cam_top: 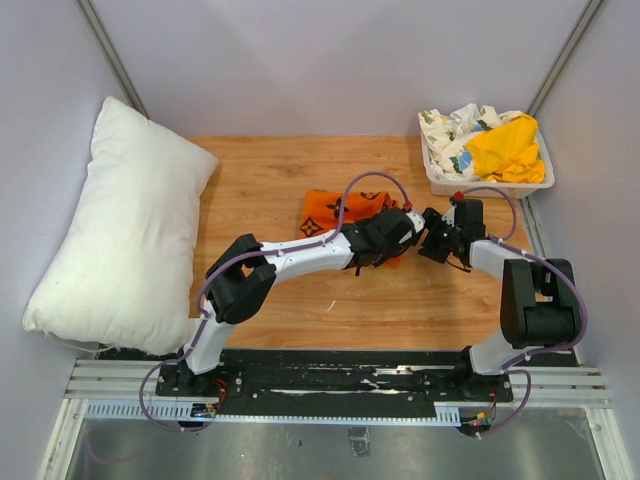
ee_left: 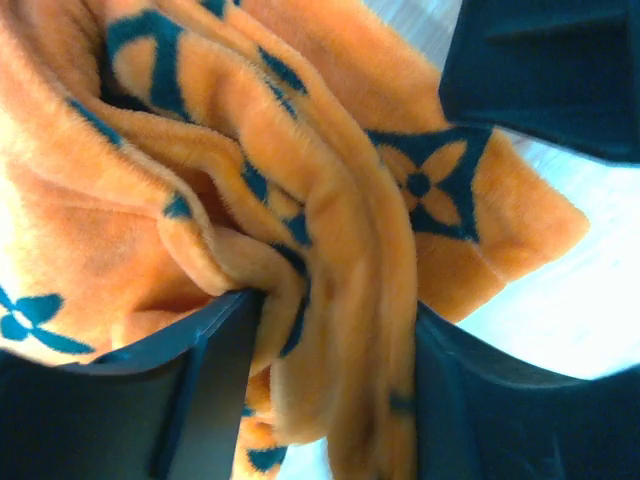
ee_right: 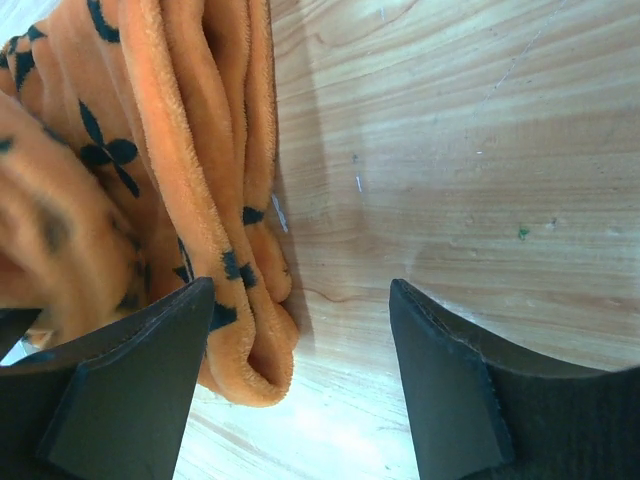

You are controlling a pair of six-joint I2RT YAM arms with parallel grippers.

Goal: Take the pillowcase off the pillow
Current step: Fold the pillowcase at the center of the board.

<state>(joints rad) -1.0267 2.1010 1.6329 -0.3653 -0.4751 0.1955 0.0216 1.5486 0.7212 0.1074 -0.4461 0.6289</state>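
Pillow (cam_top: pixel 115 235) bare, plump, propped at left wall, overhanging left edge of table (cam_top: pixel 300 300). Pillowcase (cam_top: pixel 330 212) off it, bunched at centre, well apart from pillow, long axis running left to right. Left gripper (ee_left: pixel 340 315) on its right end: plush fold fills gap between fingers, touching both, but jaws are opening, not clamped. Right gripper (ee_right: pixel 300 290) just right of heap, jaws apart, nothing held. Left arm nearer. Case looks fully removed.

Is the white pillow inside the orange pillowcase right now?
No, the pillow lies bare at far left, apart from the bunched pillowcase.
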